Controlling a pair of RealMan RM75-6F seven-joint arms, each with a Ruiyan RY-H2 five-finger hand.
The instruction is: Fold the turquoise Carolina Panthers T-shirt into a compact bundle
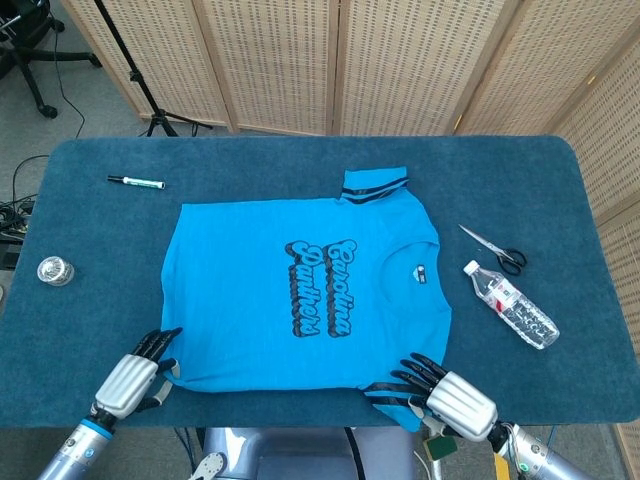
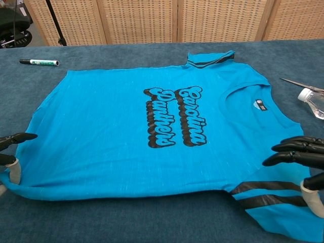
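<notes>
The turquoise Carolina Panthers T-shirt [image 1: 300, 290] lies flat and print up on the blue table [image 1: 90, 225], collar toward the right and near edge close to the table's front. My left hand [image 1: 135, 375] pinches the near-left hem corner; in the chest view its thumb sits under the cloth edge of the shirt [image 2: 147, 126] and its fingers [image 2: 17, 137] reach over it. My right hand [image 1: 450, 398] grips the near striped sleeve, with dark fingers [image 2: 296, 152] above the cloth and the thumb below it.
A green marker [image 1: 136, 182] lies at the far left. Scissors [image 1: 493, 248] and a water bottle [image 1: 510, 303] lie right of the shirt. A small round tin [image 1: 56, 270] sits near the left edge. Wicker screens stand behind the table.
</notes>
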